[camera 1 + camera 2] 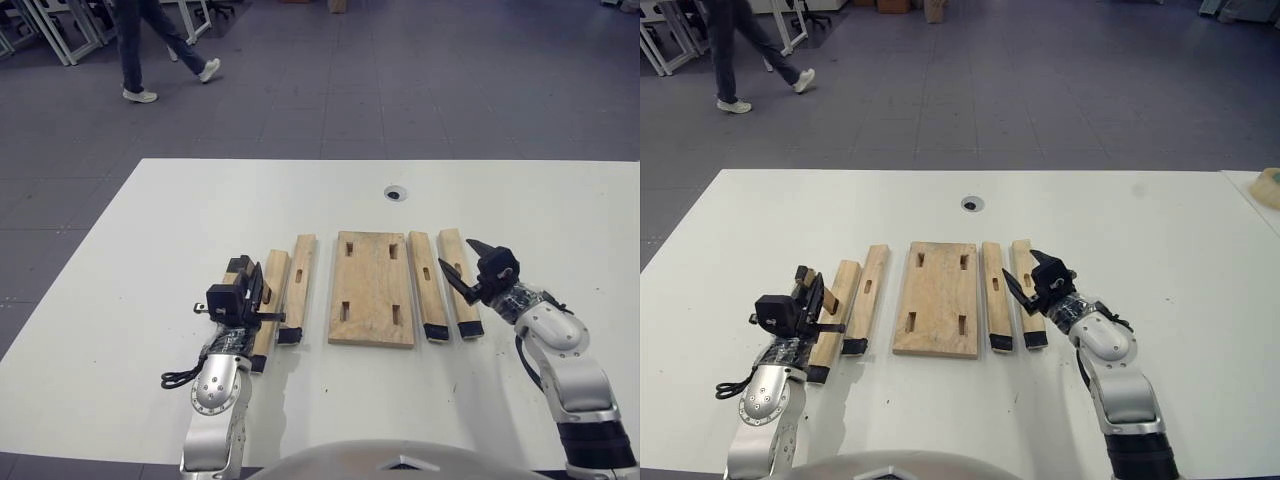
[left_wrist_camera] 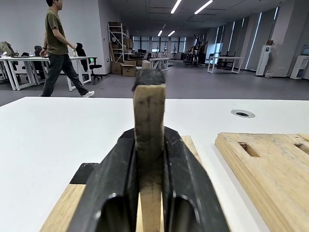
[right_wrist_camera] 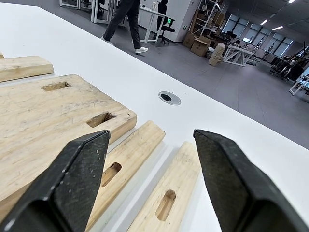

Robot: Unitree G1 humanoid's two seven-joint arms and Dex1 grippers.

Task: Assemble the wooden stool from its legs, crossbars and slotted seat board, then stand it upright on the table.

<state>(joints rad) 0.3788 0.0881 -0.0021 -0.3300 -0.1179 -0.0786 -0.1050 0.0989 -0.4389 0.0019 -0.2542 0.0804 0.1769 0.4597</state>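
Left of the seat board (image 1: 372,288), the left gripper (image 1: 256,290) clamps its fingers on a thin crossbar (image 2: 149,121), likely stiff and light, best held mid-length; the right gripper (image 1: 455,255) holds its fingers wide apart over the legs (image 1: 428,285) right of it

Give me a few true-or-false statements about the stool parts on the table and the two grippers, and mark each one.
1. The seat board lies flat on the table with two legs on each side. True.
2. The right gripper is shut on a leg. False: it is open over the legs right of the board and holds nothing.
3. The left gripper is shut on a thin wooden piece. True.
4. The seat board has six slots. False: it has four.
5. The stool stands assembled. False: the board and legs lie separate.
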